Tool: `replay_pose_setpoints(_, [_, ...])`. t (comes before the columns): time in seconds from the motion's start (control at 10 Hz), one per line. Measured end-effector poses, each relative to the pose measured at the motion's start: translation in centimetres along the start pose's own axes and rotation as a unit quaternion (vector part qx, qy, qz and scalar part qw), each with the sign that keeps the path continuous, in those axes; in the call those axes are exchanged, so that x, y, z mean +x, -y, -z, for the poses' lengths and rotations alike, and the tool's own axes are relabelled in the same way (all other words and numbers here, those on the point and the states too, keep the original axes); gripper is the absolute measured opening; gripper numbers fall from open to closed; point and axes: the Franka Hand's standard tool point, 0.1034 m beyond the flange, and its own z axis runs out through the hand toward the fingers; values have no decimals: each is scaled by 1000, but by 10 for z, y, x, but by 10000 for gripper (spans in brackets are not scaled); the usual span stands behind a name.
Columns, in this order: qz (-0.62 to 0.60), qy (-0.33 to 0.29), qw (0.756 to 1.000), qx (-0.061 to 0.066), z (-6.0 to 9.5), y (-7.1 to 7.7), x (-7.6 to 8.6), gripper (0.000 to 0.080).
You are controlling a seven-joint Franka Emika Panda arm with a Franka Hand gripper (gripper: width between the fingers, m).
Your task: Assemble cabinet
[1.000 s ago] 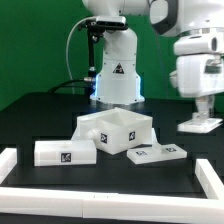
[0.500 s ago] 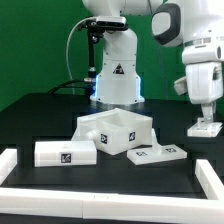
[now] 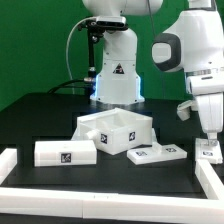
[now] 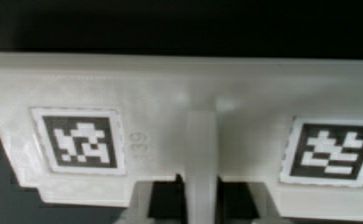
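Observation:
The cabinet box (image 3: 118, 130), white and open on top, stands mid-table in the exterior view. A white drawer block with a tag (image 3: 65, 152) lies on its left and a flat white tagged piece (image 3: 157, 154) in front on its right. My gripper (image 3: 209, 140) is at the far right, low over the table, shut on a white tagged panel (image 3: 208, 152). In the wrist view the panel (image 4: 178, 90) fills the frame with two tags, and my gripper (image 4: 199, 205) clamps its middle ridge.
Long white border rails run along the exterior view's left (image 3: 8, 165), front (image 3: 100, 200) and right (image 3: 210, 178) of the black table. The held panel is on the table, just behind the right rail's back end. The robot base (image 3: 115, 75) stands behind the cabinet box.
My gripper has carried the tagged panel to the exterior view's right and lower down, towards the table near the right rail. The other parts have not moved.

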Motion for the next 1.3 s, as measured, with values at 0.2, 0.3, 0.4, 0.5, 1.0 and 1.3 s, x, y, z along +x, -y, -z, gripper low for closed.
replay_pose_setpoints(0.2, [0, 0, 1000, 0, 0, 0, 0, 178])
replay_pose_setpoints(0.3, [0, 13, 1000, 6, 2, -4, -8, 316])
replay_pose_setpoints(0.4, [-15, 40, 999, 8, 21, -23, -26, 498])
replay_pose_setpoints(0.5, [-33, 59, 998, 5, 43, -41, -37, 634])
replay_pose_setpoints(1.0, [-58, 79, 995, 4, 62, -65, -51, 797])
replay_pose_setpoints(1.3, [-206, 76, 976, -3, 49, -78, -104, 798])
